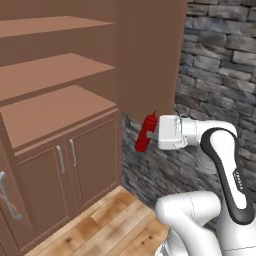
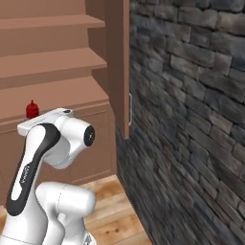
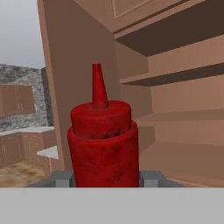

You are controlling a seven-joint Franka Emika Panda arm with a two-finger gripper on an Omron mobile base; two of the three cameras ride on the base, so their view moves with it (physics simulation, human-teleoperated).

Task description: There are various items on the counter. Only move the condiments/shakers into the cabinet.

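The dark red squeeze bottle [image 1: 145, 133] sits clamped in the gripper [image 1: 153, 134], held in the air just in front of the tall brown cabinet [image 1: 60, 100], beside its right-hand side panel and a little below the level of the lowest open shelf [image 1: 55, 112]. It leans slightly, its pointed nozzle [image 3: 98, 85] tipped up toward the cabinet's corner. Seen from the hand, the bottle's smooth cap and body fill the space between the two fingers [image 3: 152, 178], which press on it low down on either side. From the right side, only the red tip pokes up behind the arm's white wrist [image 2: 52, 117]. Below the shelves are two closed doors with silver bar handles [image 1: 61, 159], then wooden floor [image 1: 100, 225]; a rough dark stone wall [image 1: 220, 65] runs to the right of the cabinet
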